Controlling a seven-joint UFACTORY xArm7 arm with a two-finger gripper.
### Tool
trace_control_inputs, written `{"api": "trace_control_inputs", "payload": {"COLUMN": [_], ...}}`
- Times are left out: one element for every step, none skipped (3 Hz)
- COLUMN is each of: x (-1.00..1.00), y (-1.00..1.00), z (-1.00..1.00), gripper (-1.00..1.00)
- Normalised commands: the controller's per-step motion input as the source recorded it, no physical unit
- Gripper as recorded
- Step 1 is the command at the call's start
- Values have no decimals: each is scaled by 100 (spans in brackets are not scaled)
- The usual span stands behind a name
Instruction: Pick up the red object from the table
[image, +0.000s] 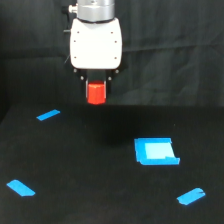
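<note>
Exterior view shows the tool (96, 84) hanging from the white body of the arm, near the top centre of the frame, in front of the black cloth backdrop (175, 50). The red object (96, 93) sits directly beneath the white body, its upper part tucked up between the dark fingers, which are barely distinguishable against the background. The tool appears clamped on the red object.

The red object is clear of the surface (100, 165): it sits above the line where the surface meets the backdrop, and a faint darker area on the surface below may be its shadow, though this is hard to confirm.

On the surface lie a blue square patch (155, 151) right of centre, and three blue tape strips: one far left (48, 115), one near left (21, 188), one near right (191, 196). None is close to the tool.

Judgement: the step in hand is the lift, with the grasp made and the object raised. The task looks essentially complete. The next move calls only for keeping the fingers firmly closed and holding or rising steadily, without jolts. The grip covers only the object's upper part, so a slip is the main risk.
</note>
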Motion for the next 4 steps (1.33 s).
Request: {"api": "trace_control_inputs", "payload": {"x": [-2,-3,-3,-1], "y": [-4,-6,-2,-2], "z": [5,-2,6,2], "gripper": [-100,-100,-100,-100]}}
